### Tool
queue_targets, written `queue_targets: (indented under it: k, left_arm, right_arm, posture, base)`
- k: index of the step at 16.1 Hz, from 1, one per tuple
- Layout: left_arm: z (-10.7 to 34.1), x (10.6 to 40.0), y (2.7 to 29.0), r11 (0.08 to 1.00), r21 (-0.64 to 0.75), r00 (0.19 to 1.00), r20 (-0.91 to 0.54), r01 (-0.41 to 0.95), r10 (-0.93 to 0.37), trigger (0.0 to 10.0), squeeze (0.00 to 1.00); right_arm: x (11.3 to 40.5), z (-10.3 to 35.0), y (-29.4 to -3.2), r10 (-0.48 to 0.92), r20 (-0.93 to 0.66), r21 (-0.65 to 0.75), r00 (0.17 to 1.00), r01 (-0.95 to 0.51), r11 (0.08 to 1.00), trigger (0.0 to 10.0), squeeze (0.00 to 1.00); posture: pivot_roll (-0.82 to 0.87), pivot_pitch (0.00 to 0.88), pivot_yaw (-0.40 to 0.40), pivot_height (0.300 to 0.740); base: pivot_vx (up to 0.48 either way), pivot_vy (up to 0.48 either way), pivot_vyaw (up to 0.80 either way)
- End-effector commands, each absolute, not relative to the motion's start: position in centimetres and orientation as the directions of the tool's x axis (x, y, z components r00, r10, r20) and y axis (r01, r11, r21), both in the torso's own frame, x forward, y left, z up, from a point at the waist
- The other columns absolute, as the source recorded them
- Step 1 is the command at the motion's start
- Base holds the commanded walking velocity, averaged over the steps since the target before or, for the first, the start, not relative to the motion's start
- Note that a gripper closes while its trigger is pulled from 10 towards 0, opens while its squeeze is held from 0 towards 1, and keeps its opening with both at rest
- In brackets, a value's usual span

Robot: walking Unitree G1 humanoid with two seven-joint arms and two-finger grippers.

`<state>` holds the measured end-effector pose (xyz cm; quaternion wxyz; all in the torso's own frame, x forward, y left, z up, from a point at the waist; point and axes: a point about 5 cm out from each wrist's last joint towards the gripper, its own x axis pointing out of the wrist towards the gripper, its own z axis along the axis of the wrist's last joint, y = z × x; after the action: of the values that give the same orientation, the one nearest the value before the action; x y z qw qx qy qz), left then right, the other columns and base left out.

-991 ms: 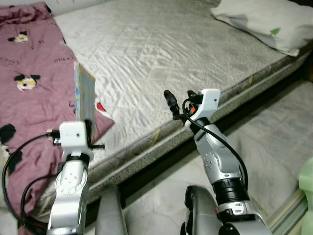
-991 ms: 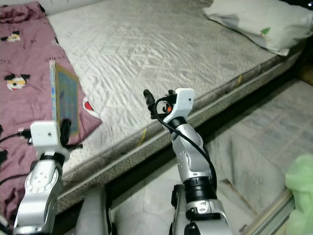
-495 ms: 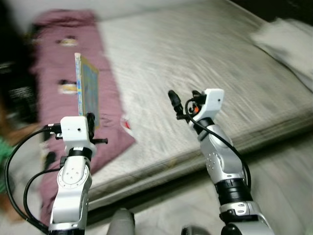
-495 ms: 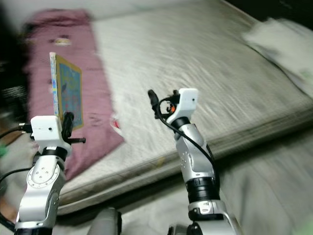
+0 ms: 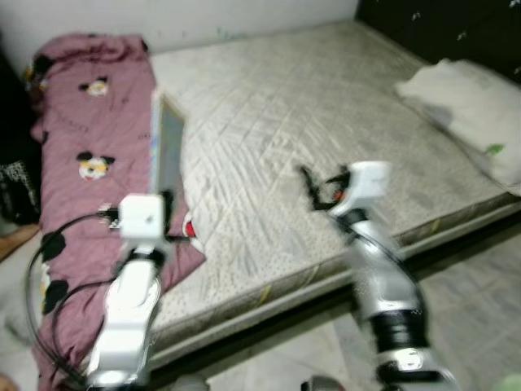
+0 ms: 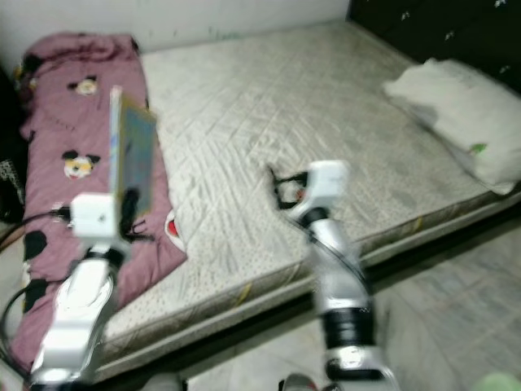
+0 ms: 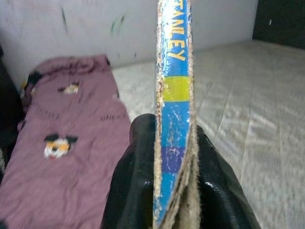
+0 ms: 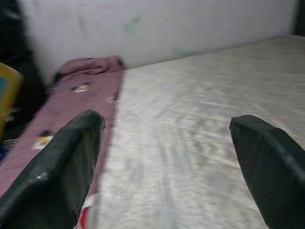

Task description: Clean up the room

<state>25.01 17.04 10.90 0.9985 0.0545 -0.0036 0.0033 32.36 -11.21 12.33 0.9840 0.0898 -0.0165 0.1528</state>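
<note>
A thin, worn picture book (image 5: 168,145) with a blue and yellow spine (image 7: 174,90) stands upright, edge-on, in my left gripper (image 7: 167,143), which is shut on its lower end. I hold it raised in front of the pink blanket (image 5: 81,147) with cartoon mouse prints, which lies along the left side of the bed. My right gripper (image 5: 313,181) is raised over the near edge of the bare quilted mattress (image 5: 269,106). Its two black fingers (image 8: 66,162) stand wide apart with nothing between them.
A white pillow (image 5: 464,106) lies at the mattress's right end. Grey tiled floor (image 5: 480,269) runs along the near side of the bed. A dark object (image 5: 12,179) stands left of the bed, and a white wall (image 8: 157,28) lies behind it.
The whole view has swung and pulled back, so more of the bed and blanket shows. Both arms keep their raised pose, and the book stays in the left gripper.
</note>
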Motion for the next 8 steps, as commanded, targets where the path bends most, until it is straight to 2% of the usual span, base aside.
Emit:
queue_targets:
  k: [1, 4, 6, 8]
  left_arm:
    - [11.3, 24.1, 16.9, 0.991, 0.113, 0.997, 0.025, 0.071, -0.075, 10.0, 0.0]
    - [10.0, 23.0, 16.3, 0.986, 0.136, 0.996, -0.001, 0.094, -0.094, 10.0, 0.0]
    - [10.7, 23.3, 16.3, 0.99, 0.131, 0.998, 0.032, 0.045, -0.05, 10.0, 0.0]
    - [10.8, 23.4, 16.6, 0.992, 0.127, 0.999, 0.045, 0.013, -0.018, 10.0, 0.0]
  right_arm:
    - [32.3, 12.4, -11.3, 0.29, 0.063, 0.152, 0.955, -0.296, 0.943, 10.0, 0.0]
    - [31.9, 12.0, -11.7, 0.256, 0.05, 0.128, 0.965, -0.261, 0.957, 10.0, 0.0]
    - [31.8, 12.0, -12.3, 0.181, 0.05, 0.137, 0.982, -0.186, 0.973, 10.0, 0.0]
    - [31.7, 11.7, -12.2, 0.182, 0.042, 0.136, 0.982, -0.186, 0.973, 10.0, 0.0]
  posture:
    - [-0.01, 0.0, 0.029, 0.74]
    - [-0.02, 0.0, 0.032, 0.74]
    - [-0.02, 0.0, 0.039, 0.74]
    - [-0.03, 0.0, 0.039, 0.74]
  base:
    - [0.0, 0.0, 0.0]
    - [0.0, 0.0, 0.0]
    - [0.0, 0.0, 0.0]
    - [0.0, 0.0, 0.0]
